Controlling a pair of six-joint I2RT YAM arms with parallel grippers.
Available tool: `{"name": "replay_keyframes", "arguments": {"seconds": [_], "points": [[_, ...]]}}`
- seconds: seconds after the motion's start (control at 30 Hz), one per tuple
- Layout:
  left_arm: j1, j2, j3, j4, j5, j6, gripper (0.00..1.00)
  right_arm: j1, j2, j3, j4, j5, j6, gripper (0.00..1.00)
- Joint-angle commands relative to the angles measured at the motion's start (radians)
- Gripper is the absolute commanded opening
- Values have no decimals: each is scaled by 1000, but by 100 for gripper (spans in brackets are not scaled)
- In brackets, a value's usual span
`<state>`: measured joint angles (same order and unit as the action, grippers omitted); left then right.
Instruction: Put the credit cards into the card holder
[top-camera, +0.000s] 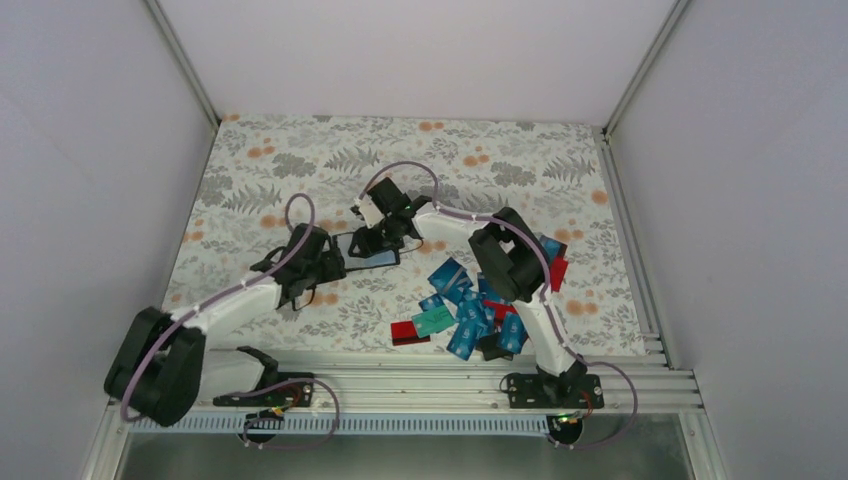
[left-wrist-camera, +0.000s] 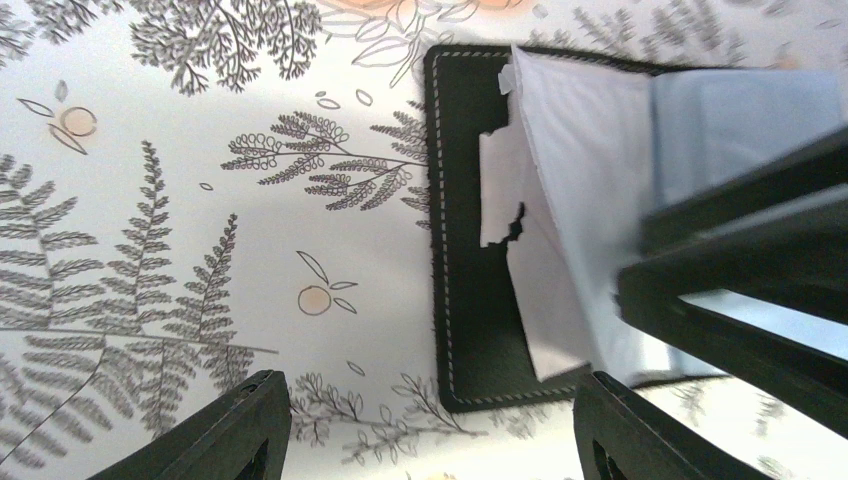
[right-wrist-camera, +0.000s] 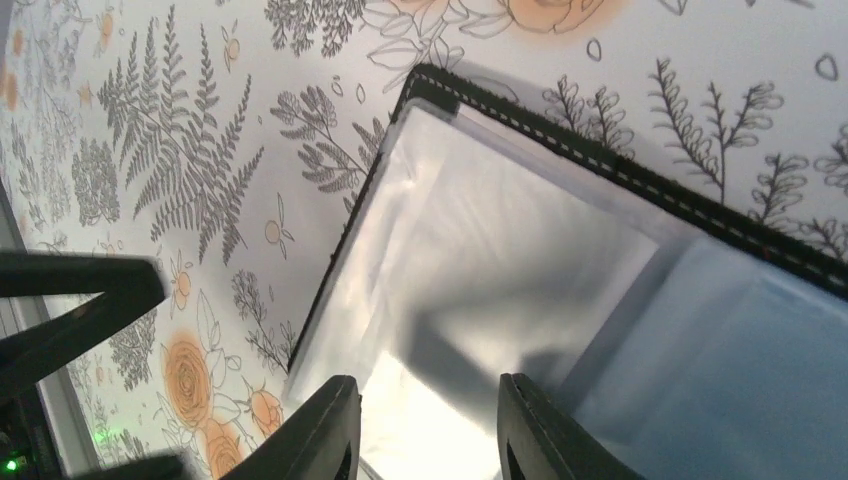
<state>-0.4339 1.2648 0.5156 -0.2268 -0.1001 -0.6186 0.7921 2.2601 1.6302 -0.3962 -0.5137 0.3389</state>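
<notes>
The right gripper (right-wrist-camera: 428, 385) (fingers slightly parted, nothing between them) is hovering over the card holder (left-wrist-camera: 470, 300); the wide-open left gripper (left-wrist-camera: 432, 390) should be bracing its left cover.

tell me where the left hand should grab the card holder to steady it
Probably the bare black stitched border of the card holder, on the side facing the left hand. The holder lies open and flat, and the right hand hangs over its clear sleeves. That leaves the border as the free part, so come in low from the left.
</notes>
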Motion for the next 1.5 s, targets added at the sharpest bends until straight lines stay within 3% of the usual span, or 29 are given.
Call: {"name": "replay_keyframes", "arguments": {"seconds": [0.0, 0.2, 0.8, 1.13, 1.3, 1.47], "points": [[-2, -146, -12, -108, 29, -51, 71, 11, 43, 34, -20, 18, 17, 39], [-2, -245, 1, -187, 8, -52, 71, 12, 22, 13, -31, 46, 9, 44], [-61, -247, 67, -140, 55, -4, 71, 5, -217, -69, -58, 77, -28, 47], [-168, -245, 35, 7, 255, 136, 70, -34, -515, -444, -53, 264, 45, 48], [-250, -201, 44, 87, 313, 197, 69, -40, -743, -642, -126, 368, 142, 55], [-330, -108, 57, 225, 387, 228, 63, -40, -915, -767, -224, 345, 246, 63]]}}
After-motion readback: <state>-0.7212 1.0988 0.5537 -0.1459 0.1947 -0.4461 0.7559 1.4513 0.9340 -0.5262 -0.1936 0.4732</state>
